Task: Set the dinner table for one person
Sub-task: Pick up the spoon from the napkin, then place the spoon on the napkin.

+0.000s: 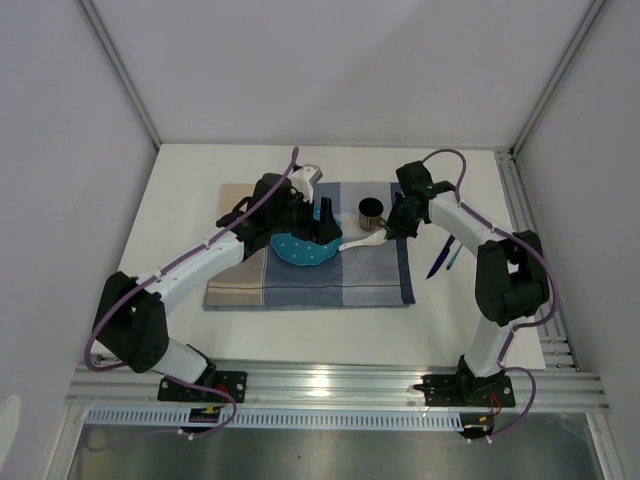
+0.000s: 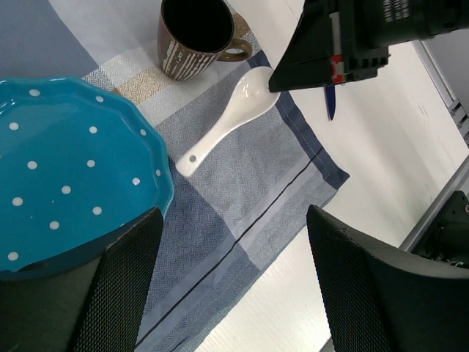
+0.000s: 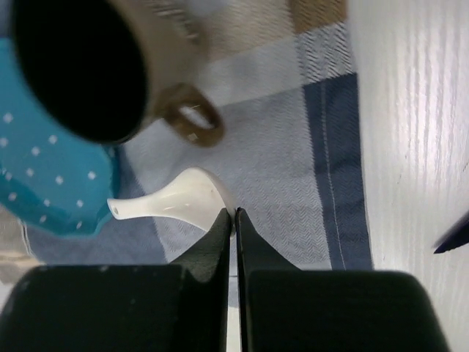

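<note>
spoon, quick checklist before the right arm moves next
1. right gripper shut at the spoon bowl's rim: ok
2. rim really pinched in it: ok
3. mug apart from spoon: ok
4. spoon handle tip clear of plate edge: cannot tell, very close
5. left gripper open, holding nothing, away from spoon: ok

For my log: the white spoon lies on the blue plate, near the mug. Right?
No: the spoon is held above the placemat by the right gripper, beside the plate, not on it, as the left wrist view shows. It is near the mug.
</note>
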